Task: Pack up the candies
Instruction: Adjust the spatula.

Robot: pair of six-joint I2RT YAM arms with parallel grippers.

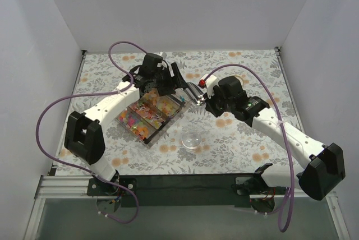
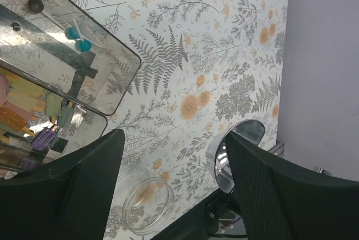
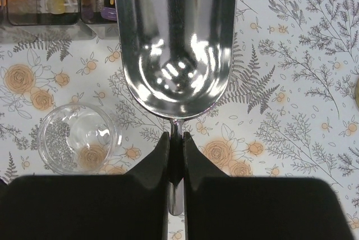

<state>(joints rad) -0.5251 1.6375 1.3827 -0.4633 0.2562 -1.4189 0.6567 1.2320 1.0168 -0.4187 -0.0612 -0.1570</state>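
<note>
Candies (image 1: 145, 119) sit packed in the black tray (image 1: 150, 141), a jumble of orange, yellow, pink and red across its compartments, out on the flowered tablecloth (image 1: 241, 144) left of centre. From the left wrist view the nearest compartments show lollipops on white sticks and wrapped pieces in yellow, orange and purple.

Over on the right, the right gripper (image 3: 175, 139) has its fingers clamped tight on the thin handle of the scoop (image 3: 175, 44). The bowl points away from the wrist toward the tray's corner, showing only shiny metal and reflections. In the overhead view the scoop hangs just beside the tray's right end.

The left gripper (image 2: 173, 150) hovers at the far right end of the tray, its 2 fingers (image 2: 84, 189) spread wide with the scoop's shiny end showing between them.

1 small clear cup (image 1: 192, 139) stands upright on the cloth just right of the tray's near corner, the flower print visible through its base.
</note>
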